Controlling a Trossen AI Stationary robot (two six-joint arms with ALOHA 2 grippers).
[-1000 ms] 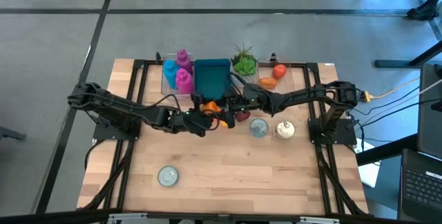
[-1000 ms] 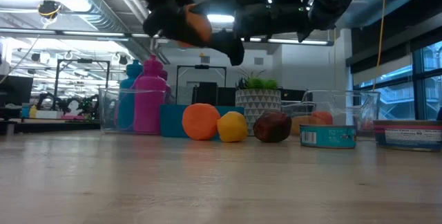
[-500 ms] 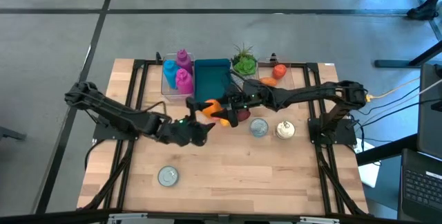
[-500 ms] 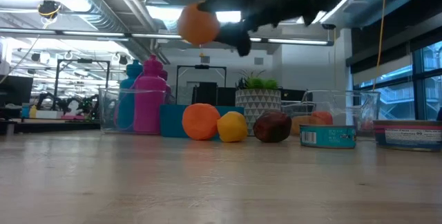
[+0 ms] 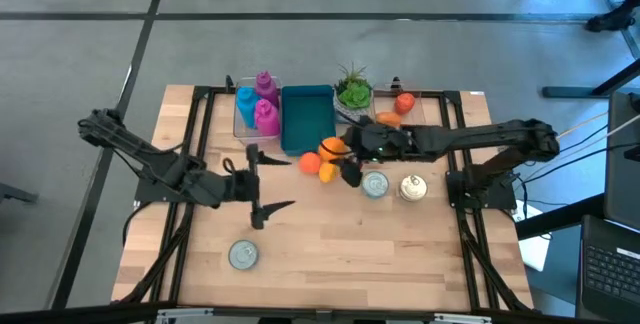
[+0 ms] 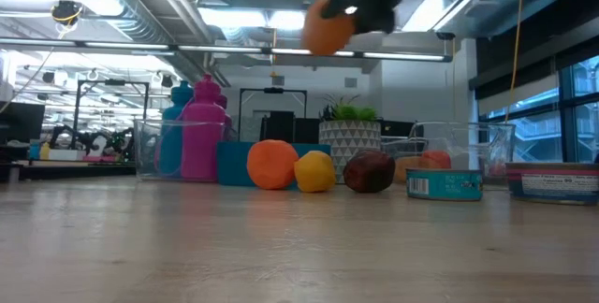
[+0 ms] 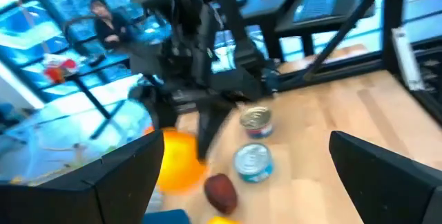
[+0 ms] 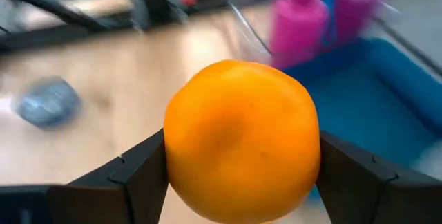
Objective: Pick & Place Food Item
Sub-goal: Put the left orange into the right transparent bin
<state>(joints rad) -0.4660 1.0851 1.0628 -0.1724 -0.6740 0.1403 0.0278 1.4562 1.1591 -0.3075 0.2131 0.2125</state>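
A round orange (image 8: 242,141) sits in my right gripper (image 5: 332,150), which is shut on it high over the table's middle, near the blue bin (image 5: 307,117). The low view shows that orange (image 6: 328,30) well above the table. A second orange (image 6: 271,165), a lemon (image 6: 314,172) and a dark red fruit (image 6: 369,172) rest on the wood in front of the bin. My left gripper (image 5: 266,187) is open and empty, left of the fruit and apart from it. My right gripper pinches the orange between its two fingers (image 8: 131,175), one on each side of the orange's widest part (image 8: 181,156). The fingers come slanting down from the table's right. The orange is lifted clear of the table.
Two tin cans (image 5: 375,185) (image 5: 412,188) stand right of the fruit, and a third can (image 5: 243,254) is near the front left. Pink and blue bottles (image 5: 260,104) in a clear box, a potted plant (image 5: 353,89) and a clear box with food (image 5: 397,109) line the far edge.
My right gripper has carried the orange toward the table's right, staying high. My left gripper has drawn back from the orange toward the table's left and near edge, and its fingers now stand wide apart. The fruit on the table has stayed put.
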